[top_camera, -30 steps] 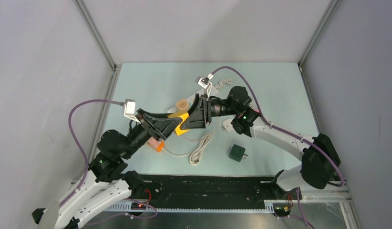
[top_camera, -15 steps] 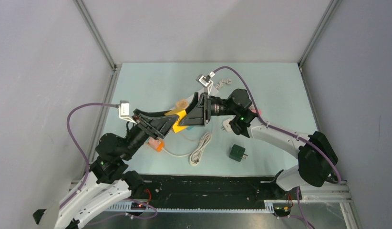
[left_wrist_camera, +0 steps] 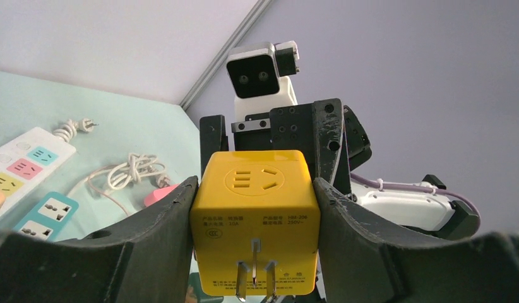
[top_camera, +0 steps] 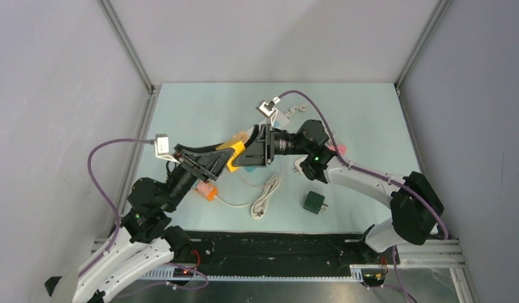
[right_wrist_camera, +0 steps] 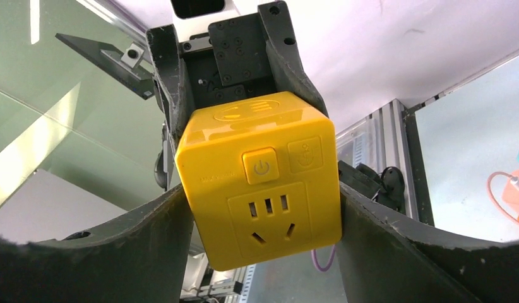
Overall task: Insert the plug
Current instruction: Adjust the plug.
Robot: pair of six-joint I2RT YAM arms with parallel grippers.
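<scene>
Pale green counter (top_camera: 200, 107). Lying on it: dark green cube adapter (top_camera: 315, 202) toward the front, white coiled cable (top_camera: 264, 197) just left of it, orange adapter (top_camera: 209, 192) farther left. Toward the back: white power strip (left_wrist_camera: 26, 156), teal strip (left_wrist_camera: 45, 214) beside it.

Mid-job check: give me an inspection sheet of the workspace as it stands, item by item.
Surface: pale green mat, partly covered.
Job's things: yellow socket cube held up between the arms, prongs on its lower face in the left wrist view; white power strip lying on the mat.
Clutter: dark green adapter, orange adapter, teal strip.
Pincers: left pincer clamps the cube; right pincer brackets it, contact unclear.
Cables: white coiled cord on the mat; purple cables on both arms.
Surroundings: grey walls, metal frame posts.
</scene>
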